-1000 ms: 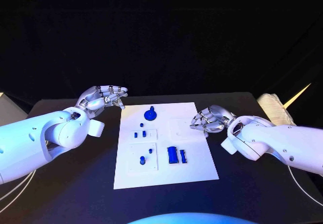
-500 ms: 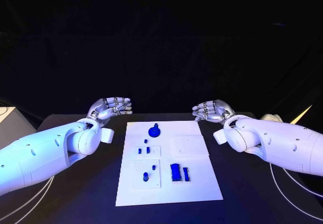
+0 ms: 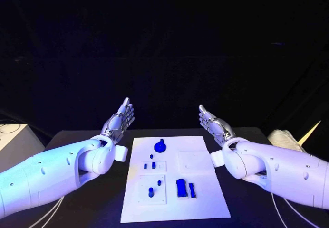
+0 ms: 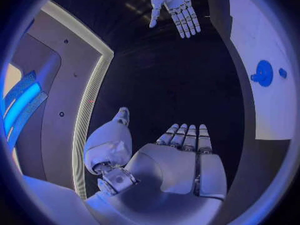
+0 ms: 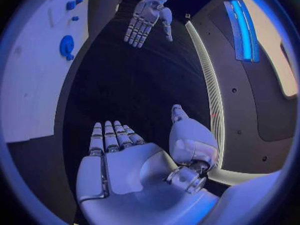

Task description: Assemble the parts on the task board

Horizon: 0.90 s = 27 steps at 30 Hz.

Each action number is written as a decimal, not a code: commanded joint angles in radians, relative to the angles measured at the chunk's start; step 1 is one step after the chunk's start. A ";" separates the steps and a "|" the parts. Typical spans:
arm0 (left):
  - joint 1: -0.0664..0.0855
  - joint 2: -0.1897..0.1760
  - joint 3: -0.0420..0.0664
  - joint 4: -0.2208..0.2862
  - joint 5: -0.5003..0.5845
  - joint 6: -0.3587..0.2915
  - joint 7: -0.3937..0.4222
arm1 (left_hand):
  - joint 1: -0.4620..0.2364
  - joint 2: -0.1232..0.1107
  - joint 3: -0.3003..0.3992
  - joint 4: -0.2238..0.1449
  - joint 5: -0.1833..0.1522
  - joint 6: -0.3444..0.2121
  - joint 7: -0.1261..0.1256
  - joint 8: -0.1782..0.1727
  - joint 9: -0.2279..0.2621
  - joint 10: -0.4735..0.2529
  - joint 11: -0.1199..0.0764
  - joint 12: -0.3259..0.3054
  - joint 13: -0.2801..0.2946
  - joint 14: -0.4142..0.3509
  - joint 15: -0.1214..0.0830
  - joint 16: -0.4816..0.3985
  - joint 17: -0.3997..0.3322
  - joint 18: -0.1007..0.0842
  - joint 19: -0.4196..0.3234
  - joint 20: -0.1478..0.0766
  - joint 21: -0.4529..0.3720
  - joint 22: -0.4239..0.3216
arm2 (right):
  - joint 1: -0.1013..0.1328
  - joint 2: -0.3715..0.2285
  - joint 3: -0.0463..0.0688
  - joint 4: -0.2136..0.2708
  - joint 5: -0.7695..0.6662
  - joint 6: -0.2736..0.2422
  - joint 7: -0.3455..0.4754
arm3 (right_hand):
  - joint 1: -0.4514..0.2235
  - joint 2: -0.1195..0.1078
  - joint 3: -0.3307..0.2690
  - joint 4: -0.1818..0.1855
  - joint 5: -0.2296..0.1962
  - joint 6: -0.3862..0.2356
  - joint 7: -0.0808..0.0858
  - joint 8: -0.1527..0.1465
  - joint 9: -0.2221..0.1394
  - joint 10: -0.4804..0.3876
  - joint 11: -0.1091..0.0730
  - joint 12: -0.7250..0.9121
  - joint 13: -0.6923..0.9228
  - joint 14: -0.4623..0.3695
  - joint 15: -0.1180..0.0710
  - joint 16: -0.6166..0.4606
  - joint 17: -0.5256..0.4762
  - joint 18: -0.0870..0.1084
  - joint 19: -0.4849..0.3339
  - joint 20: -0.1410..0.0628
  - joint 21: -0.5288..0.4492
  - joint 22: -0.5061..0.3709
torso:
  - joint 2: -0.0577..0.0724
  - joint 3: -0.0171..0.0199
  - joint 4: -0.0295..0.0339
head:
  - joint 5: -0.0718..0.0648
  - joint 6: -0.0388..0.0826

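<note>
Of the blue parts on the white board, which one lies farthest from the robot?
The round blue disc with a small knob, at the far end of the task board. It is the largest round piece; the other blue parts, smaller pegs and bars, sit nearer the robot.

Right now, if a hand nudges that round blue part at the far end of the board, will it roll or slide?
The round blue part looks like a flat disc lying on the task board, so it would probably slide, not roll. It seems small and likely light. Its raised knob may offer a pinch point, though detail is unclear.
</note>
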 commanded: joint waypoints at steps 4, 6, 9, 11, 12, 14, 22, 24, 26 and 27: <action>-0.042 -0.006 0.013 0.109 0.035 -0.276 0.047 | -0.328 0.013 -0.039 -0.010 -0.019 -0.062 -0.016 -0.021 -0.020 -0.070 -0.015 -0.025 -0.005 -0.061 -0.012 -0.034 -0.013 -0.021 -0.058 -0.022 -0.025 -0.026 | -0.049 -0.003 0.037 0.086 0.180 -0.195 0.163 | -0.349 0.017 -0.044 -0.015 -0.010 -0.072 -0.016 -0.021 -0.033 -0.125 -0.012 -0.015 -0.024 -0.107 -0.008 -0.028 -0.040 -0.029 -0.075 -0.018 -0.009 -0.046 | -0.020 0.0101 -0.0029 | 0.006 0.014; -0.053 -0.008 0.017 0.137 0.040 -0.320 0.053 | -0.328 0.013 -0.039 -0.010 -0.019 -0.062 -0.016 -0.021 -0.020 -0.070 -0.015 -0.025 -0.005 -0.061 -0.012 -0.034 -0.013 -0.021 -0.058 -0.022 -0.025 -0.026 | -0.058 -0.003 0.044 0.101 0.196 -0.212 0.176 | -0.349 0.017 -0.044 -0.015 -0.010 -0.072 -0.016 -0.021 -0.033 -0.125 -0.012 -0.015 -0.024 -0.107 -0.008 -0.028 -0.040 -0.029 -0.075 -0.018 -0.009 -0.046 | -0.020 0.0101 -0.0029 | 0.006 0.014; -0.067 -0.010 0.023 0.174 0.047 -0.381 0.061 | -0.328 0.013 -0.039 -0.010 -0.019 -0.062 -0.016 -0.021 -0.020 -0.070 -0.015 -0.025 -0.005 -0.061 -0.012 -0.034 -0.013 -0.021 -0.058 -0.022 -0.025 -0.026 | -0.064 -0.003 0.049 0.111 0.207 -0.224 0.185 | -0.349 0.017 -0.044 -0.015 -0.010 -0.072 -0.016 -0.021 -0.033 -0.125 -0.012 -0.015 -0.024 -0.107 -0.008 -0.028 -0.040 -0.029 -0.075 -0.018 -0.009 -0.046 | -0.020 0.0101 -0.0029 | 0.006 0.014; -0.073 -0.011 0.025 0.189 0.050 -0.404 0.064 | -0.328 0.013 -0.039 -0.010 -0.019 -0.062 -0.016 -0.021 -0.020 -0.070 -0.015 -0.025 -0.005 -0.061 -0.012 -0.034 -0.013 -0.021 -0.058 -0.022 -0.025 -0.026 | -0.064 -0.003 0.049 0.111 0.207 -0.224 0.185 | -0.349 0.017 -0.044 -0.015 -0.010 -0.072 -0.016 -0.021 -0.033 -0.125 -0.012 -0.015 -0.024 -0.107 -0.008 -0.028 -0.040 -0.029 -0.075 -0.018 -0.009 -0.046 | -0.020 0.0101 -0.0029 | 0.006 0.014; -0.075 -0.012 0.025 0.194 0.051 -0.412 0.065 | -0.328 0.013 -0.039 -0.010 -0.019 -0.062 -0.016 -0.021 -0.020 -0.070 -0.015 -0.025 -0.005 -0.061 -0.012 -0.034 -0.013 -0.021 -0.058 -0.022 -0.025 -0.026 | -0.064 -0.003 0.049 0.111 0.207 -0.224 0.185 | -0.349 0.017 -0.044 -0.015 -0.010 -0.072 -0.016 -0.021 -0.033 -0.125 -0.012 -0.015 -0.024 -0.107 -0.008 -0.028 -0.040 -0.029 -0.075 -0.018 -0.009 -0.046 | -0.020 0.0101 -0.0029 | 0.006 0.014; -0.077 -0.012 0.026 0.201 0.052 -0.423 0.066 | -0.328 0.013 -0.039 -0.010 -0.019 -0.062 -0.016 -0.021 -0.020 -0.070 -0.015 -0.025 -0.005 -0.061 -0.012 -0.034 -0.013 -0.021 -0.058 -0.022 -0.025 -0.026 | -0.064 -0.003 0.049 0.111 0.207 -0.224 0.185 | -0.349 0.017 -0.044 -0.015 -0.010 -0.072 -0.016 -0.021 -0.033 -0.125 -0.012 -0.015 -0.024 -0.107 -0.008 -0.028 -0.040 -0.029 -0.075 -0.018 -0.009 -0.046 | -0.020 0.0101 -0.0029 | 0.006 0.014; -0.078 -0.012 0.027 0.203 0.052 -0.427 0.067 | -0.328 0.013 -0.039 -0.010 -0.019 -0.062 -0.016 -0.021 -0.020 -0.070 -0.015 -0.025 -0.005 -0.061 -0.012 -0.034 -0.013 -0.021 -0.058 -0.022 -0.025 -0.026 | -0.064 -0.003 0.049 0.111 0.207 -0.224 0.185 | -0.349 0.017 -0.044 -0.015 -0.010 -0.072 -0.016 -0.021 -0.033 -0.125 -0.012 -0.015 -0.024 -0.107 -0.008 -0.028 -0.040 -0.029 -0.075 -0.018 -0.009 -0.046 | -0.020 0.0101 -0.0029 | 0.006 0.014; -0.078 -0.012 0.027 0.203 0.052 -0.427 0.067 | -0.328 0.013 -0.039 -0.010 -0.019 -0.062 -0.016 -0.021 -0.020 -0.070 -0.015 -0.025 -0.005 -0.061 -0.012 -0.034 -0.013 -0.021 -0.058 -0.022 -0.025 -0.026 | -0.064 -0.003 0.049 0.111 0.207 -0.224 0.185 | -0.349 0.017 -0.044 -0.015 -0.010 -0.072 -0.016 -0.021 -0.033 -0.125 -0.012 -0.015 -0.024 -0.107 -0.008 -0.028 -0.040 -0.029 -0.075 -0.018 -0.009 -0.046 | -0.020 0.0101 -0.0029 | 0.006 0.014; -0.078 -0.012 0.027 0.203 0.052 -0.427 0.067 | -0.328 0.013 -0.039 -0.010 -0.019 -0.062 -0.016 -0.021 -0.020 -0.070 -0.015 -0.025 -0.005 -0.061 -0.012 -0.034 -0.013 -0.021 -0.058 -0.022 -0.025 -0.026 | -0.064 -0.003 0.049 0.111 0.207 -0.224 0.185 | -0.349 0.017 -0.044 -0.015 -0.010 -0.072 -0.016 -0.021 -0.033 -0.125 -0.012 -0.015 -0.024 -0.107 -0.008 -0.028 -0.040 -0.029 -0.075 -0.018 -0.009 -0.046 | -0.020 0.0101 -0.0029 | 0.006 0.014; -0.078 -0.012 0.027 0.203 0.052 -0.427 0.067 | -0.328 0.013 -0.039 -0.010 -0.019 -0.062 -0.016 -0.021 -0.020 -0.070 -0.015 -0.025 -0.005 -0.061 -0.012 -0.034 -0.013 -0.021 -0.058 -0.022 -0.025 -0.026 | -0.064 -0.003 0.049 0.111 0.207 -0.224 0.185 | -0.349 0.017 -0.044 -0.015 -0.010 -0.072 -0.016 -0.021 -0.033 -0.125 -0.012 -0.015 -0.024 -0.107 -0.008 -0.028 -0.040 -0.029 -0.075 -0.018 -0.009 -0.046 | -0.020 0.0101 -0.0029 | 0.006 0.014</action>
